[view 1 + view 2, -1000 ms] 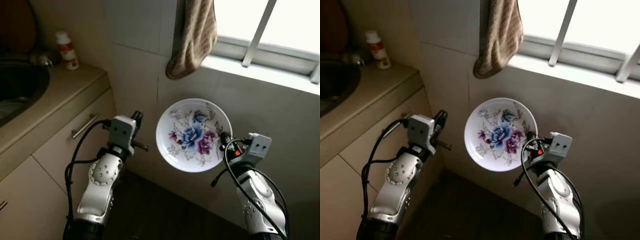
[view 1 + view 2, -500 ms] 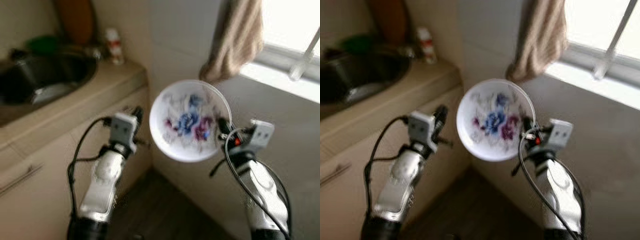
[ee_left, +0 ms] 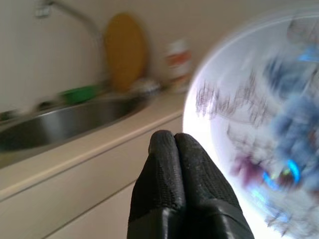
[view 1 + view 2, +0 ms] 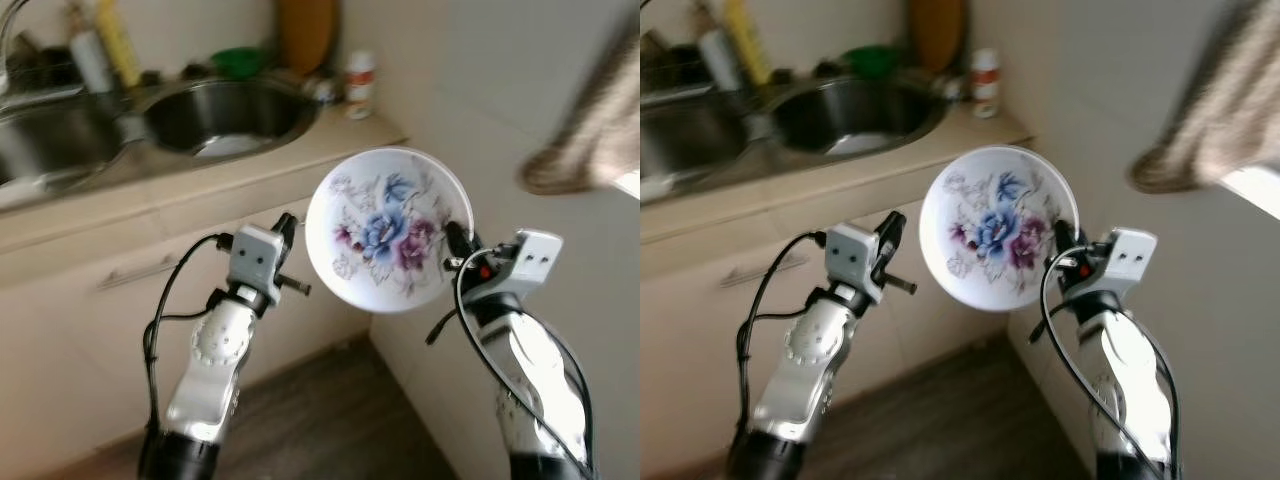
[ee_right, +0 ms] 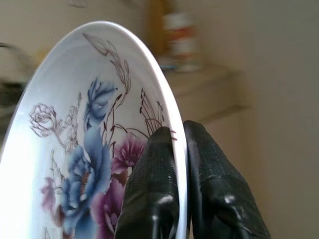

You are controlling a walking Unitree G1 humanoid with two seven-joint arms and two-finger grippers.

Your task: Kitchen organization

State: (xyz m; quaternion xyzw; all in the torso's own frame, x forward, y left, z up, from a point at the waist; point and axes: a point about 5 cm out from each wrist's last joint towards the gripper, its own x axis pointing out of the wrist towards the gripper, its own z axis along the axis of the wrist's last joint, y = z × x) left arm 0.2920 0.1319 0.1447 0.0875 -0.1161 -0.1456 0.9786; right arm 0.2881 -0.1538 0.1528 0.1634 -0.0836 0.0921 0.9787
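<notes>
A white plate [image 4: 388, 228] painted with blue and purple flowers is held upright in the air, its face turned toward me. My right gripper [image 4: 452, 243] is shut on the plate's right rim; in the right wrist view the two fingers [image 5: 154, 184] pinch that rim [image 5: 169, 99]. My left gripper [image 4: 285, 228] hangs just left of the plate, shut with nothing in it, its fingertips [image 3: 172, 149] pressed together. The plate [image 3: 259, 124] appears blurred beside those fingers.
A beige counter [image 4: 250, 165] with a steel double sink [image 4: 225, 115] runs across the back left. Bottles [image 4: 100, 50], a green item [image 4: 238, 62], an orange board [image 4: 305, 30] and a small white jar [image 4: 358, 82] stand behind it. Cabinet drawers [image 4: 130, 270] below; a towel [image 4: 590, 140] hangs right; dark floor [image 4: 330, 410].
The camera has swung left, so the sink and counter came into view and the window slid out. The plate stays in my right gripper, held the same way.
</notes>
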